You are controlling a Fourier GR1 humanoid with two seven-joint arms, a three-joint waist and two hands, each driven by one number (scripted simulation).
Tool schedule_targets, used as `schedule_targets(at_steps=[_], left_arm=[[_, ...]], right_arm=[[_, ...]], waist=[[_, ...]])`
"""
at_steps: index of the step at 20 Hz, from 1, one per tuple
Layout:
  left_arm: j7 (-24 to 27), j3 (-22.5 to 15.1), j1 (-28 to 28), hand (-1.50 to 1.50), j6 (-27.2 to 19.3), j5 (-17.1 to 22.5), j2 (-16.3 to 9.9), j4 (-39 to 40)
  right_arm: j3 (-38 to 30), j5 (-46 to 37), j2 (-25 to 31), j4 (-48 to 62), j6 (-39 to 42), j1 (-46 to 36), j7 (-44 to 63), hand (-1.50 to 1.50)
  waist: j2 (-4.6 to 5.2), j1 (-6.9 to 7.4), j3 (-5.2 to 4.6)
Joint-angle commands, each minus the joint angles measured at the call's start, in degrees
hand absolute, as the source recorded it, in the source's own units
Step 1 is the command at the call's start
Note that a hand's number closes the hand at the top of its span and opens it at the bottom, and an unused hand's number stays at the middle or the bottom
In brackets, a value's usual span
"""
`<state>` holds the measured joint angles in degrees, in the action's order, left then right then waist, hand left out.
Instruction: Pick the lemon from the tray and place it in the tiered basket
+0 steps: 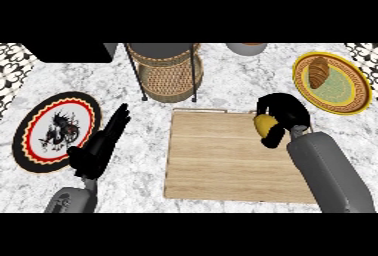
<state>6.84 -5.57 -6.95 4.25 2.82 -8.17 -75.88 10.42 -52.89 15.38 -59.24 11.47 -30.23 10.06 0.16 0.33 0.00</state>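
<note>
The yellow lemon [263, 125] shows between the curled fingers of my right hand [284, 114], over the far right corner of the wooden tray [221, 160]. Most of the lemon is hidden by the hand. The tiered wicker basket [168, 72] with its dark wire frame stands on the counter just beyond the tray's far left corner. My left hand [100, 145] rests open at the left of the tray, fingers straight and pointing away from me, holding nothing.
A black, red and yellow plate with a dragon design [53, 131] lies at the left. A yellow and green plate [336, 85] carrying a croissant [319, 71] lies at the far right. A dark box [70, 51] sits at the far left edge.
</note>
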Motion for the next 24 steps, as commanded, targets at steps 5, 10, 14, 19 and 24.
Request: schedule_targets(at_steps=[5, 10, 14, 19, 24], left_arm=[[0.97, 1.29, -0.45, 0.00, 1.98, 0.39, -1.00, 1.93], [0.02, -0.55, 1.27, 0.00, -1.05, -0.89, 1.78, -1.09], [-0.68, 0.91, -0.89, 0.00, -0.81, -1.24, 0.34, 0.52], [-3.53, -1.84, 3.29, 0.00, -1.16, -1.64, 2.46, -5.54], [-3.14, 0.58, 1.62, 0.00, 1.06, -0.11, 0.46, -5.34]], right_arm=[[-10.30, 1.30, 6.19, 5.01, -8.83, -3.52, -1.64, 1.50], [-17.65, 14.67, 2.37, -2.93, -4.89, -6.07, -5.66, 1.50], [-16.90, 15.47, 1.70, -12.58, -2.84, -10.10, -0.52, 1.50], [-16.22, 17.05, -0.27, -17.91, 1.60, -15.04, 8.50, 1.50], [-18.56, 18.30, -2.32, -8.60, 1.57, -29.22, 14.31, 1.50]], waist=[[-0.02, -0.20, 0.01], [-0.40, -0.77, 0.02], [-0.50, -0.85, -0.04], [-0.38, -0.18, -0.01], [-0.17, 0.61, -0.02]])
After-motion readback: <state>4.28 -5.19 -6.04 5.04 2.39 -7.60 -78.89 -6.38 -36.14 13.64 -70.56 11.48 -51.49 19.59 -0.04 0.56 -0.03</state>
